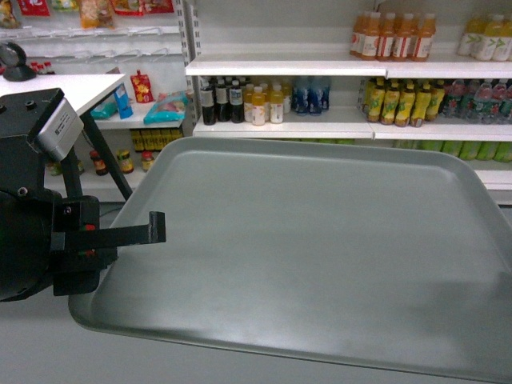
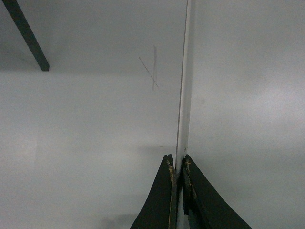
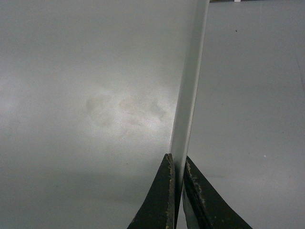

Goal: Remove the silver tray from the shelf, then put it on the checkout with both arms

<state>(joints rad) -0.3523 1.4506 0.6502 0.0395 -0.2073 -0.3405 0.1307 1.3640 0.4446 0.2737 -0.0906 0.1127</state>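
Most of the frame is filled by the silver tray; the upper edge is blocked by stocked shelves, and open floor is left only at the lower left.

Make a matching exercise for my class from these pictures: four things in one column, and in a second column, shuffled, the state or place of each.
Things:
1. silver tray
2. left gripper
3. right gripper
4. orange drink bottles

States:
A. standing on a white shelf behind
B. held up in the air, in front of the shelves
C. clamped on the tray's rim, seen in the left wrist view
D. clamped on the tray's rim, seen in the right wrist view

Pairs: 1-B, 2-C, 3-D, 4-A
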